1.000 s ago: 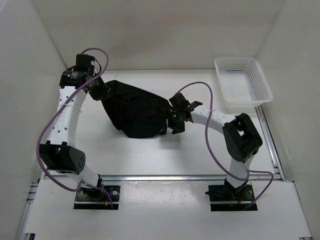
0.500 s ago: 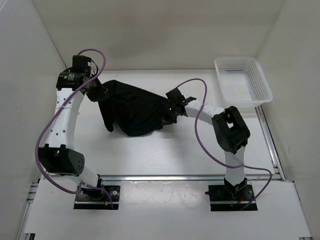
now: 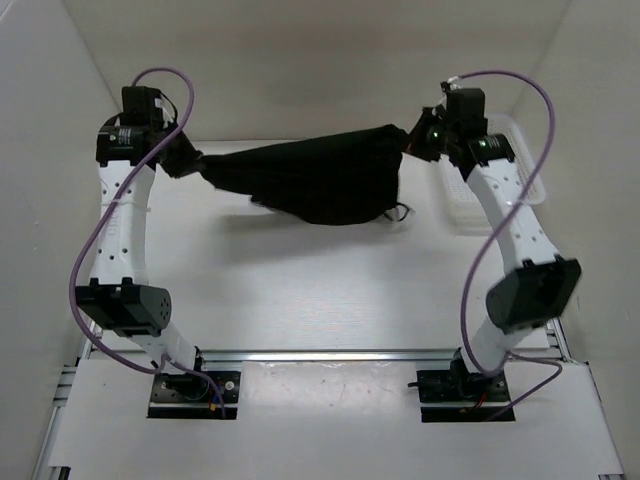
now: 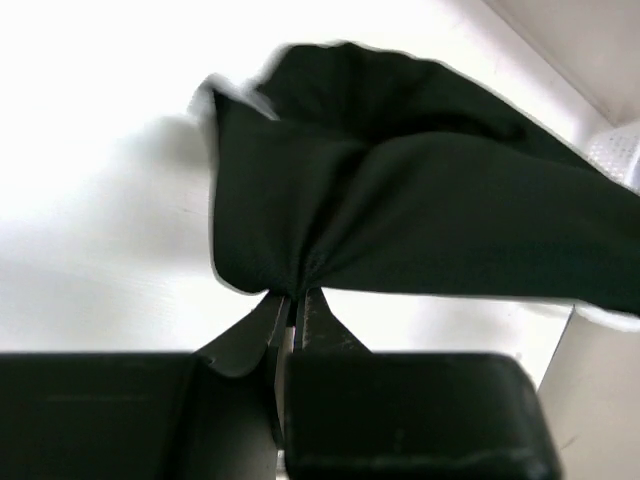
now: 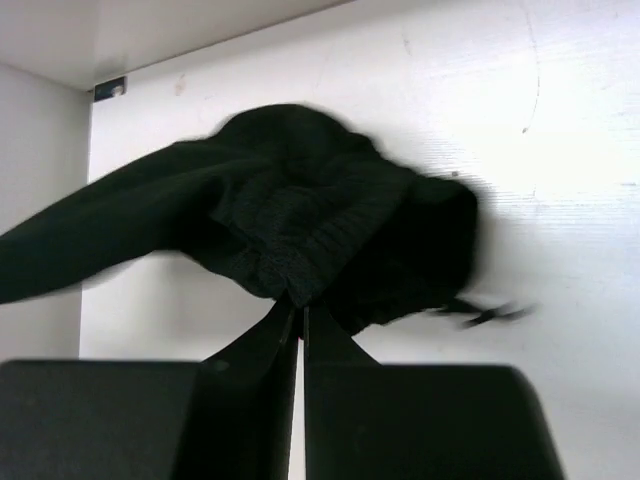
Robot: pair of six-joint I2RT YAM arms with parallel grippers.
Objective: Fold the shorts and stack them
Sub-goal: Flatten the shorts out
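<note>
The black shorts (image 3: 315, 178) hang stretched in the air between both arms, above the far part of the table. My left gripper (image 3: 190, 163) is shut on the left end of the shorts (image 4: 400, 210), fabric bunched at its tips (image 4: 296, 293). At the right end my right gripper (image 3: 412, 141) is shut on the shorts (image 5: 300, 220), the cloth gathered right at its fingertips (image 5: 300, 305). A thin drawstring (image 3: 401, 210) dangles under the right side, and the drawstring (image 5: 485, 313) shows blurred in the right wrist view.
A white mesh basket (image 3: 520, 165) stands at the back right, partly behind my right arm. White walls close in the table on the left, back and right. A metal rail (image 3: 320, 355) runs along the near edge by the arm bases.
My right gripper closed on the shorts' right end and swung up and far right. The left gripper rose slightly. The shorts went from hanging slack from my left gripper to a stretched, lifted span.
</note>
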